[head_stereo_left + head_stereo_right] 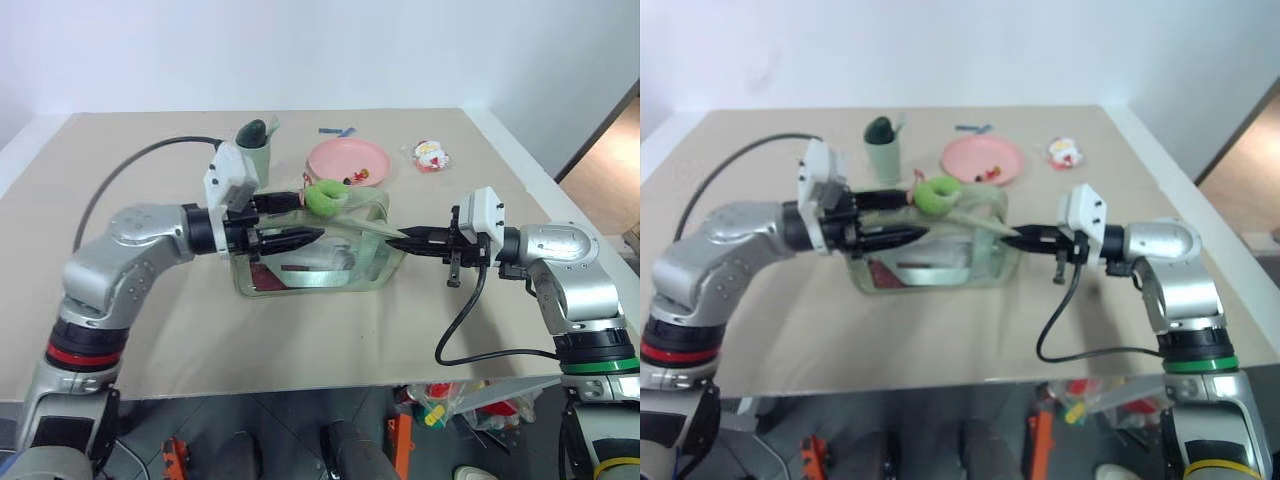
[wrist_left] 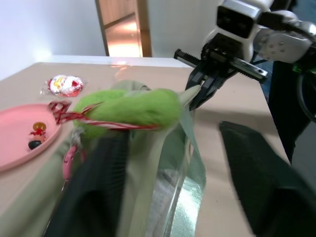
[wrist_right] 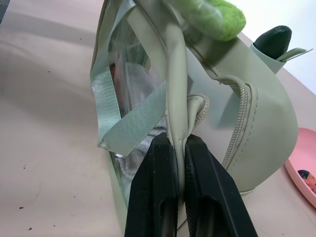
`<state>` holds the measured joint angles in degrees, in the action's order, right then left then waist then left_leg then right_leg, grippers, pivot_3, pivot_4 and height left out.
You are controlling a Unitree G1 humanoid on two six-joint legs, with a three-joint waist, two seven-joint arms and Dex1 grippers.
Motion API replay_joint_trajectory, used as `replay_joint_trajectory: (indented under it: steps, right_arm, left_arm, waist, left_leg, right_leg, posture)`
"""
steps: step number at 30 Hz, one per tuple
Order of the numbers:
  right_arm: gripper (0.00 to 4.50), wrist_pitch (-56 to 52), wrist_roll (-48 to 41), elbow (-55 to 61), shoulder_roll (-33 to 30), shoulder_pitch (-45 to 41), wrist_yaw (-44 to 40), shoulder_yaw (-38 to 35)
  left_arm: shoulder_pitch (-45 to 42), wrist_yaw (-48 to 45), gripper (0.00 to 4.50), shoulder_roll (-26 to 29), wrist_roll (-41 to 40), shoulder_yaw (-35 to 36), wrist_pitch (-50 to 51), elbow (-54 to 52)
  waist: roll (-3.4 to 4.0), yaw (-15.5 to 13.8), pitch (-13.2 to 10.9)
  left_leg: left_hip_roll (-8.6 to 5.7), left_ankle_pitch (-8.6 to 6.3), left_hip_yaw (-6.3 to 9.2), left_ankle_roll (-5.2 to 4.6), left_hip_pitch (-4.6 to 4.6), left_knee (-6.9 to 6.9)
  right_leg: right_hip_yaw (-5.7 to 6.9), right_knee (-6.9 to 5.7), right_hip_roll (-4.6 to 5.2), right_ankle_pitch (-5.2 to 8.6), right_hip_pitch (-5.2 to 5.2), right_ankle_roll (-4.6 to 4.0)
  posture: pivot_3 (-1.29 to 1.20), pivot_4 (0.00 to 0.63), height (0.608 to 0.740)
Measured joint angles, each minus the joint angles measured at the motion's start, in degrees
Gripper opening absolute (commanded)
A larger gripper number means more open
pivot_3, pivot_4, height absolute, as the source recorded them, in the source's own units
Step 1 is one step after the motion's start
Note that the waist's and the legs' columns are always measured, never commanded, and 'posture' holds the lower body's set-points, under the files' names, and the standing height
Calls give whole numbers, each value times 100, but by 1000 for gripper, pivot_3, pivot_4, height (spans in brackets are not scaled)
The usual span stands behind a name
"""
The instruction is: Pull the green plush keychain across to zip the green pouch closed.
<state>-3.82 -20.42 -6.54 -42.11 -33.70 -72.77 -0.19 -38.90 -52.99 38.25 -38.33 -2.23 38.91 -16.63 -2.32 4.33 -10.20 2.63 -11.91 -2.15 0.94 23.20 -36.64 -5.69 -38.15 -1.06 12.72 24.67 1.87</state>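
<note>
Fingers of our right gripper pinch the green pouch strap; our left gripper gapes beside the green plush keychain.

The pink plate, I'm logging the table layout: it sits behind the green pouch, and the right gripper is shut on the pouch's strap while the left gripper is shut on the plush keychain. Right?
One slip: the left gripper is open, its fingers straddling the green plush keychain, as the left wrist view shows. The rest holds: the pink plate lies behind the green pouch, and the right gripper is shut on the strap.
</note>
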Motion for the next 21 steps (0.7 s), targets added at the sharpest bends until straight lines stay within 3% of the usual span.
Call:
replay_joint_trajectory:
  steps: [3,10,17,21]
  right_arm:
    - [0,24,3,-24,6,-25,-15,17]
    - [0,56,18,-154,30,-109,-67,36]
    - [0,62,19,-219,43,-126,-102,37]
    - [0,49,20,-228,48,-158,-115,42]
  left_arm:
    - [172,-158,4433,567,-175,224,310,-287]
    - [1279,69,4433,1069,-534,1063,756,-981]
    - [2121,1075,4433,628,-612,1903,634,-1400]
    - [2560,1327,3672,268,-348,1876,302,-1375]
  waist:
    - [0,9,0]
    - [0,7,0]
    - [0,-2,0]
    - [0,0,0]
  left_leg:
    - [2,0,2,0,1,3]
    - [2,0,2,0,1,1]
    - [1,0,1,0,-11,-2]
    - [1,0,1,0,-11,-2]
  right_leg:
    - [3,0,0,2,2,-1]
    - [7,0,5,5,1,-4]
    - [7,0,7,5,-12,-6]
    - [7,0,6,5,-14,-6]
  posture:
    - [0,150,740]
    - [0,150,740]
    - [0,150,740]
    - [0,150,740]
